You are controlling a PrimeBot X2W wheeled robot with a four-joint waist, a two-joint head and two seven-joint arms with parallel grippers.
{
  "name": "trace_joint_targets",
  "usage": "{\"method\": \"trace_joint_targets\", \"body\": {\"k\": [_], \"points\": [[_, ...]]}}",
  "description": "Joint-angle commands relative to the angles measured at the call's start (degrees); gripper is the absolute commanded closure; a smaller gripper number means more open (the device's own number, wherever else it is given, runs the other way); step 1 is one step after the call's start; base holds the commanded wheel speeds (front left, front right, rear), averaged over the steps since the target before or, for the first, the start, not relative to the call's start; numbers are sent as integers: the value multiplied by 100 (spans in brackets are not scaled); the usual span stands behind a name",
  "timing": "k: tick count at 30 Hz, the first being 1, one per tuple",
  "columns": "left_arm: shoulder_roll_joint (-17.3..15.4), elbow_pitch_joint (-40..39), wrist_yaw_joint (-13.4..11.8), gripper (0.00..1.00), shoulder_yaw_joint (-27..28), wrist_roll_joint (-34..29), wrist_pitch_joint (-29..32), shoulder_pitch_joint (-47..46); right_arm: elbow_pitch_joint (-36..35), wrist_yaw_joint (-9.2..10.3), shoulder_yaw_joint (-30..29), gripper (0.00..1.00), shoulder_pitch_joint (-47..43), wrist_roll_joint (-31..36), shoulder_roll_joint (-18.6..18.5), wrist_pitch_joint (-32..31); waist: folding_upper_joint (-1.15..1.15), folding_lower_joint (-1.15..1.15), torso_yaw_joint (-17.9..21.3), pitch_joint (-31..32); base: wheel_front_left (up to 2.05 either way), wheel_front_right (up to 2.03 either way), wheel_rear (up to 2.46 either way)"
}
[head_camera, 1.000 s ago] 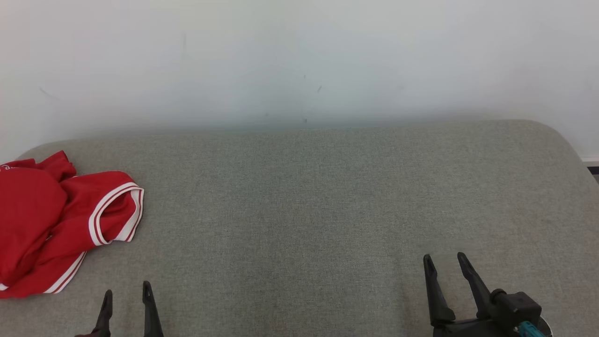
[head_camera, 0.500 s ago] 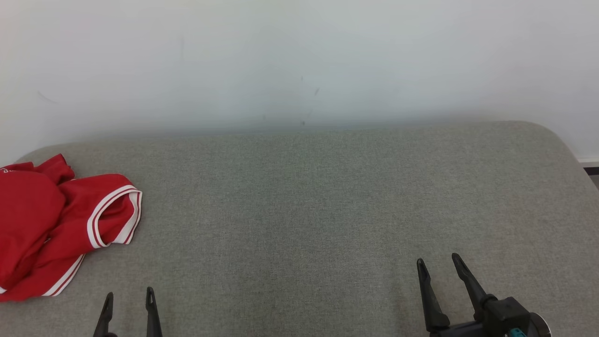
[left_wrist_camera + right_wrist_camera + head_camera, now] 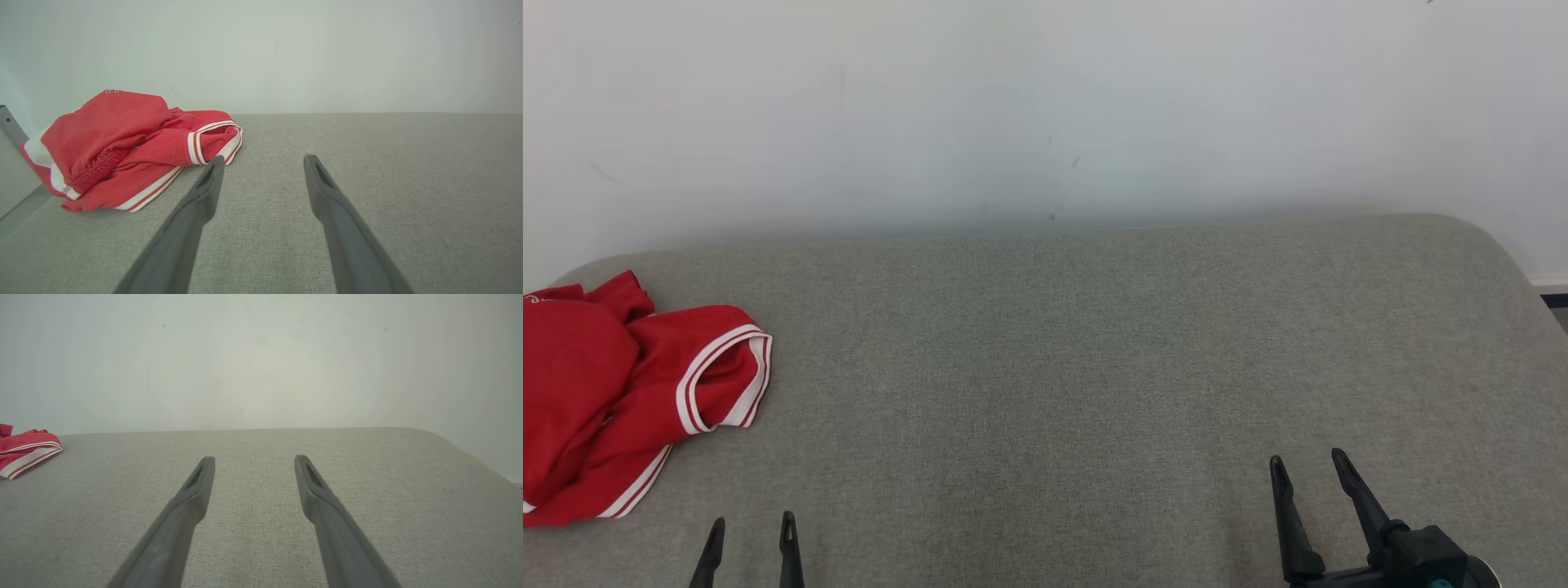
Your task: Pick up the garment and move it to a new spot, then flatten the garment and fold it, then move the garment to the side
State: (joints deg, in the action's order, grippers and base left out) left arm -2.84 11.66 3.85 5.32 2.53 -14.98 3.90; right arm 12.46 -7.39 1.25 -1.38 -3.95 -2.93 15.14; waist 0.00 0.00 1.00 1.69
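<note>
Grey woven-fabric surface (image 3: 1045,367), plain white wall (image 3: 1045,98) behind. Crumpled red garment with white striped trim (image 3: 613,392) lies at the surface's left end, partly cut off by frame edge; white lettering on it unreadable. Left gripper (image 3: 752,520) and right gripper (image 3: 1307,457) over the surface's near edge, fingers spread, empty.

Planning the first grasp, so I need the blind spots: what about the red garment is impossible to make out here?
Head view: the garment runs off the left edge, extent unknown.
Left wrist view: its white lettering is too small to read.
All views: bunched folds hide its underside and true shape.
</note>
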Motion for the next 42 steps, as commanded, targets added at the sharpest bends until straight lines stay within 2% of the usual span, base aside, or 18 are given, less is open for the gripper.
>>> {"method": "trace_joint_targets", "body": {"k": [1, 18, 42], "points": [[-15, -14, 28, 0, 22, 17, -18, 82, 11, -19, -31, 0, -65, -41, 10, 13, 0, 0, 0, 0, 0, 0, 0], [-10, -101, 120, 0, 100, 189, -18, 160, -11, -19, -64, 0, -96, -219, 10, 14, 0, 0, 3, -24, 0, 0, 0], [-10, -153, 4, 0, 43, 319, -18, 174, 8, -19, 14, 0, -55, -478, 10, 14, 0, 0, -11, -34, 0, 0, 0]]}}
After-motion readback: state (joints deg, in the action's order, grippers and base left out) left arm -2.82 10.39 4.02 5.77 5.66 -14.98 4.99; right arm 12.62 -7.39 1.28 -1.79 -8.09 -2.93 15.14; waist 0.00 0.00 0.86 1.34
